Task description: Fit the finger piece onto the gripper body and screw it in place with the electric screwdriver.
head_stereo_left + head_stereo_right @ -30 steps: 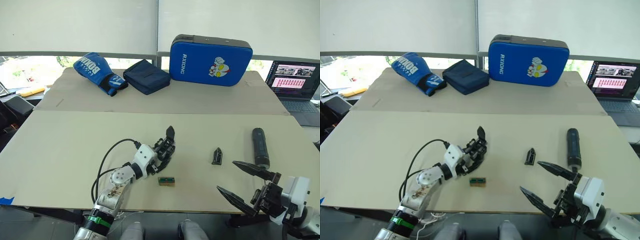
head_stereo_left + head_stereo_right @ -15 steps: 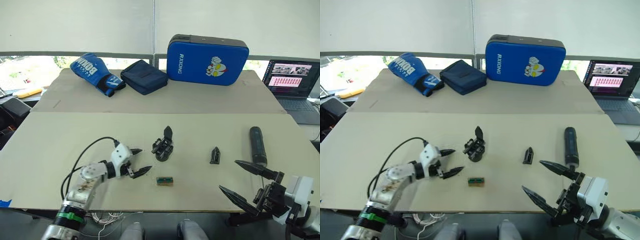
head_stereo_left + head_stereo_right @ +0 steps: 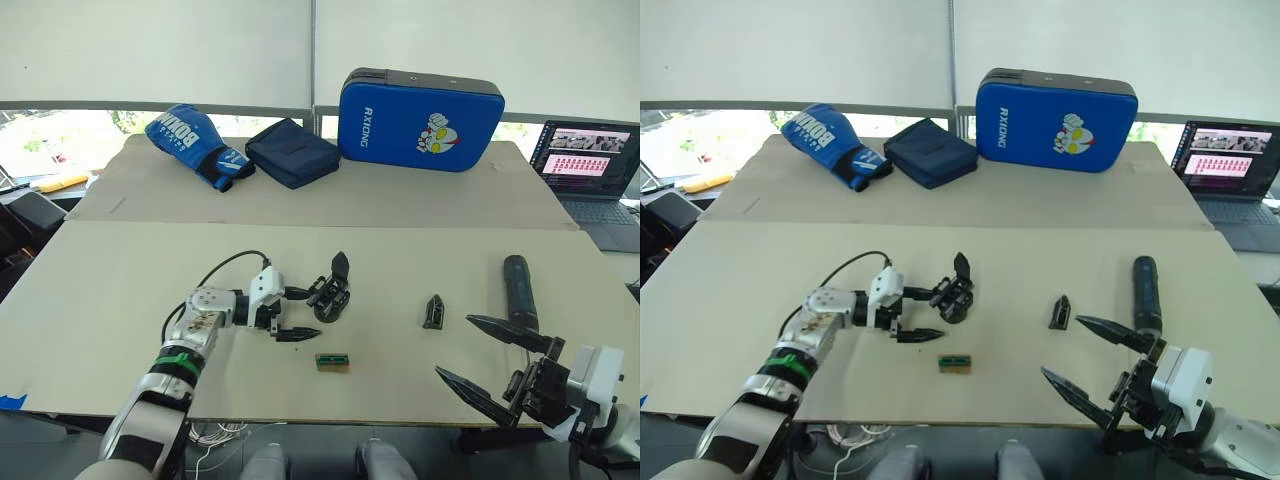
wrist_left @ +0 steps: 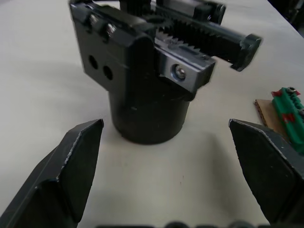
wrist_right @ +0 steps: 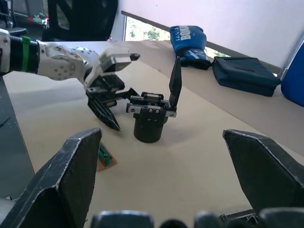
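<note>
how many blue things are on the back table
2: a blue boxing glove at the table's left end, and a blue kick pad standing right of centre. The pouch between them is dark navy.

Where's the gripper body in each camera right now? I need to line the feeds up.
Left eye view: gripper body mid-table, just off the open left gripper.
Right eye view: same spot.
Left wrist view: close up, upright on the table.
Right wrist view: mid-picture, beside the left gripper.
Shared landmark: the green-topped block, near the body toward the robot.

Head stereo looks down over the table (image 3: pixel 120 300); both wrist cameras closely share the gripper body (image 4: pixel 142 80).
</note>
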Controlling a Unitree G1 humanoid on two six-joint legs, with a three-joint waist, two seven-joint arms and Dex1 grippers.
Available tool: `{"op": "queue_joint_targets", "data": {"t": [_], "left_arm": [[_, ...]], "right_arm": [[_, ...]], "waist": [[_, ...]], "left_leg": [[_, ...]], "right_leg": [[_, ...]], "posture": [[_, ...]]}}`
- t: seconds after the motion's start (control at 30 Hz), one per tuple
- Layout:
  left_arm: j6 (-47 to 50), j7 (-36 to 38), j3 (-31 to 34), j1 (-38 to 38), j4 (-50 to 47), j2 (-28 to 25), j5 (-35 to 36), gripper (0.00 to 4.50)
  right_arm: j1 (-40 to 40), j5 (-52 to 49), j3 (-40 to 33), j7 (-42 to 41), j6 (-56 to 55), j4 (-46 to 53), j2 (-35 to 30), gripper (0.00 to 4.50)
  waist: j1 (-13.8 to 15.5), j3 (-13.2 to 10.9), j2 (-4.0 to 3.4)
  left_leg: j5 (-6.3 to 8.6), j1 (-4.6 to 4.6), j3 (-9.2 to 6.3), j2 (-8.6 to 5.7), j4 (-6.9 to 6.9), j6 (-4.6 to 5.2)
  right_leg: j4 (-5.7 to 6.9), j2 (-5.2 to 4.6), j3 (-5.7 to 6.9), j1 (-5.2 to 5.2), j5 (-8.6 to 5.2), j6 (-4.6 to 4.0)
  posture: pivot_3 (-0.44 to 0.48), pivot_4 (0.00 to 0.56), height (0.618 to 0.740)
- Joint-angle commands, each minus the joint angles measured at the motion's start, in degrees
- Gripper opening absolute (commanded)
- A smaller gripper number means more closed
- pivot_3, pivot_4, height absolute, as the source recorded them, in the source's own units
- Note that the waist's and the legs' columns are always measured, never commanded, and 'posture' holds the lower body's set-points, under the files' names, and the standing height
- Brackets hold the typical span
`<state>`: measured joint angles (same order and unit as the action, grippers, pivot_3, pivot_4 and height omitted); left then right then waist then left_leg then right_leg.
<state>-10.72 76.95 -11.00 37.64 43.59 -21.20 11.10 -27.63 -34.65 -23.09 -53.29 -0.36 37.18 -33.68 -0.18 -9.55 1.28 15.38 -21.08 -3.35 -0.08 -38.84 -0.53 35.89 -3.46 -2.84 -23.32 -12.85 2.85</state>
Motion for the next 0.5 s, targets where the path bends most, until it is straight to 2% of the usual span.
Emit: {"op": "queue_joint_targets", "data": {"t": [0.03, 0.33, 0.4, 0.5], "left_arm": [[-3.92, -0.22, 0.86, 3.38, 4.95, 1.51, -1.39, 4.47], [-9.21, -0.31, 1.66, 7.68, 14.17, 4.87, -4.05, 4.47], [-9.66, 0.54, 1.8, 7.62, 14.66, 5.2, -4.12, 3.78], [-9.94, 1.41, 2.34, 6.65, 13.83, 5.28, -3.97, 2.36]], "right_arm": [[0.29, -1.09, -0.77, 0.6, 0.46, 2.21, -0.7, 4.5], [-0.16, -0.67, -0.57, 2.06, 1.06, 3.52, -0.72, 4.5], [-0.25, -0.59, -0.48, 2.22, 1.03, 3.65, -0.7, 4.5], [-0.47, -0.63, -0.57, 2.39, 0.93, 3.69, -0.64, 4.5]], "waist": [[-0.17, 0.0, 0.01], [-0.45, -0.01, 0.01], [-0.4, -0.01, 0.01], [-0.42, -0.01, 0.01]], "left_leg": [[0.0, 0.0, 0.0, 0.0, 0.0, 0.0], [0.0, 0.0, -0.01, -0.01, -0.01, 0.0], [0.0, 0.0, -0.01, -0.02, -0.01, 0.0], [0.0, 0.0, -0.01, -0.02, -0.01, 0.0]], "right_leg": [[0.0, 0.0, 0.0, 0.0, 0.0, 0.0], [0.01, -0.01, 0.0, 0.01, -0.01, 0.03], [0.01, -0.01, -0.01, 0.01, 0.0, 0.04], [0.01, -0.02, -0.01, 0.02, 0.0, 0.04]], "posture": [[0.0, 0.15, 0.74], [0.0, 0.15, 0.74], [0.0, 0.15, 0.74], [0.0, 0.15, 0.74]]}}
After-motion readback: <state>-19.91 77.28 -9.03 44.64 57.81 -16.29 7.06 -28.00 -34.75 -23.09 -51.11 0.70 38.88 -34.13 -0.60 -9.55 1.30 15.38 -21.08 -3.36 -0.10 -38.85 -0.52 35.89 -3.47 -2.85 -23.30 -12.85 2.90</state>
